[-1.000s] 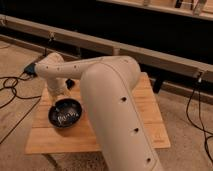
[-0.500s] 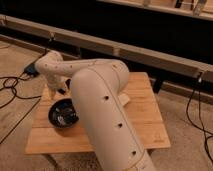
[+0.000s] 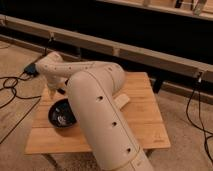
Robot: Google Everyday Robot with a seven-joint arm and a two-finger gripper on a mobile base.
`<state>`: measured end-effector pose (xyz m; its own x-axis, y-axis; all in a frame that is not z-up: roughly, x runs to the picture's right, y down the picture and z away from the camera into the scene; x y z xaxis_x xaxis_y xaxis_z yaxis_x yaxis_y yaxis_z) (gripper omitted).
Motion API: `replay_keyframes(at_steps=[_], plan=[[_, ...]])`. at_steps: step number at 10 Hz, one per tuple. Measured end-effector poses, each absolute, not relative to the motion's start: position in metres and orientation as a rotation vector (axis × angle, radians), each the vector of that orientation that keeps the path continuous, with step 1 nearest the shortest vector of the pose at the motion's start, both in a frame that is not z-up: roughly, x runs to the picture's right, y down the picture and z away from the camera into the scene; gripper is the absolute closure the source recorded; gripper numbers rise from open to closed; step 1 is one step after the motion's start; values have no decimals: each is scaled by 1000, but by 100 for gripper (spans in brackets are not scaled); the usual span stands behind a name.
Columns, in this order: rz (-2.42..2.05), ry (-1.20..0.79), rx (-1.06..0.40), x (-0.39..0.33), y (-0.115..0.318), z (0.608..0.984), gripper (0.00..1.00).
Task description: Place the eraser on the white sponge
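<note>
My large cream arm (image 3: 100, 115) reaches across the wooden table (image 3: 145, 115) and bends back at an elbow (image 3: 50, 67) over the table's far left corner. The gripper (image 3: 53, 93) hangs below that elbow, just above the far rim of the black bowl (image 3: 60, 115). A small part of the off-white sponge (image 3: 122, 101) shows on the table at the arm's right edge; the arm hides the remainder of it. I cannot make out the black eraser with any certainty; I cannot tell whether it is in the gripper, on the table near it or hidden behind the arm.
The black bowl with something pale inside sits at the table's left. Black cables (image 3: 15, 85) lie on the floor at the left and another cable (image 3: 192, 112) at the right. A long dark bench (image 3: 150, 55) runs behind the table.
The arm has swung further over the table and now hides more of its middle and part of the bowl. The elbow and gripper stay near the far left corner.
</note>
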<state>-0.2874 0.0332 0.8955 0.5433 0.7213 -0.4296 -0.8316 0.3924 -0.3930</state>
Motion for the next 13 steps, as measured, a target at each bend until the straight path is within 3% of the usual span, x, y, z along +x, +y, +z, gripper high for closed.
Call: replay_keyframes(at_steps=[13], plan=[[914,167,-563,-292,32,913,35]])
